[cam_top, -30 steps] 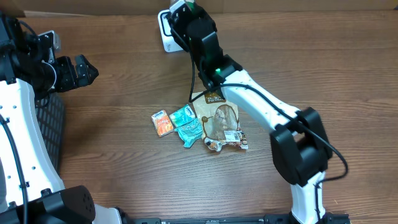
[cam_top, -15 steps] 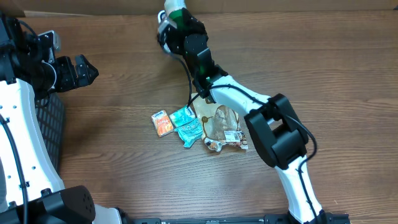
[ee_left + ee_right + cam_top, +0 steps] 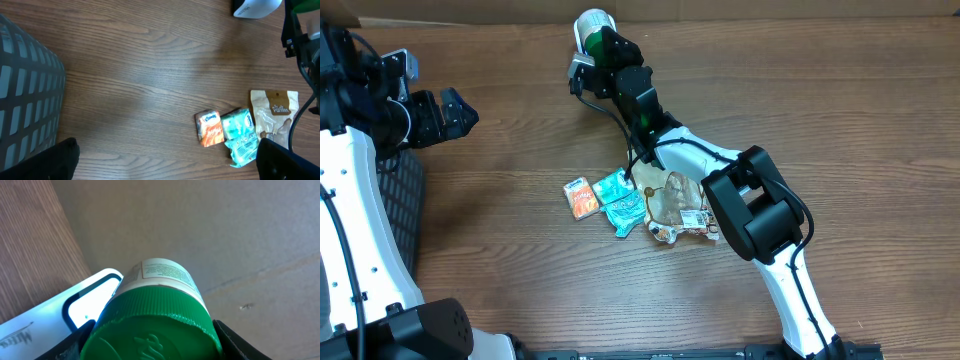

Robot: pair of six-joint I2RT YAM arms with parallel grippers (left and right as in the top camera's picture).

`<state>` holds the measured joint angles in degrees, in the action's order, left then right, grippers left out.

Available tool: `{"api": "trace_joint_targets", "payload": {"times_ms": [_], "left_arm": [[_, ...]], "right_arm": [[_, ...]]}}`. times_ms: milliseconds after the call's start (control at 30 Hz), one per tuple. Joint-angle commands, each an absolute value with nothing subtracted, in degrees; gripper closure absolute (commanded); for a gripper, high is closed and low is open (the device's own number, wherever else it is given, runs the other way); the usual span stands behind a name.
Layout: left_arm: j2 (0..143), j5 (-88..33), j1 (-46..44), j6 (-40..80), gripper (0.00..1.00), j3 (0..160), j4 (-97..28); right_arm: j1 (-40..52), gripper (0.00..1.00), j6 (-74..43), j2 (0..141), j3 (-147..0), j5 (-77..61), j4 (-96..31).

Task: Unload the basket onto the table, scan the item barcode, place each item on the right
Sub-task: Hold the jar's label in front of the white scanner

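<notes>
Since a second ago the right arm has sunk lower at the far edge of the desk point(image 3: 840, 110), its elbow drawn in to just right of the brown pouch point(image 3: 672, 190). Its wrist has turned as well. The green-lidded bottle point(image 3: 590, 23), which then showed only its lid at the top of the overhead view, is now tipped so that its white labelled body points at the far wall. The right pincer point(image 3: 151, 342) is closed about halfway on the bottle at the lid end, one finger on each side. The bottle hangs just above and beyond the white scanner point(image 3: 252, 7), at the far edge left of centre.

The left pincer point(image 3: 167, 161) has not moved: it hangs fully spread and empty over the left side, beside the grey basket point(image 3: 25, 95). The orange packet point(image 3: 209, 128), teal packets point(image 3: 237, 131) and pouch lie where they were.
</notes>
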<state>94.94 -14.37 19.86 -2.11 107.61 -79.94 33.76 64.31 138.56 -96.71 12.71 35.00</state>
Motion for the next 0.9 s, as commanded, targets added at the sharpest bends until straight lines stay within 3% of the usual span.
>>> {"api": "trace_joint_targets", "payload": {"times_ms": [0, 633, 867], "left_arm": [[94.83, -14.61, 19.57, -3.44, 0.00, 108.12, -79.88], [94.83, -14.61, 19.57, -3.44, 0.01, 108.12, -79.88], [94.83, -14.61, 19.57, -3.44, 0.00, 108.12, -79.88]], "right_arm": [[32.10, 0.64, 65.01, 138.37, -98.48, 11.42, 35.94], [31.75, 0.64, 64.51, 138.17, -98.48, 11.53, 35.46], [31.86, 0.66, 53.12, 131.85, -98.48, 14.87, 31.55]]}}
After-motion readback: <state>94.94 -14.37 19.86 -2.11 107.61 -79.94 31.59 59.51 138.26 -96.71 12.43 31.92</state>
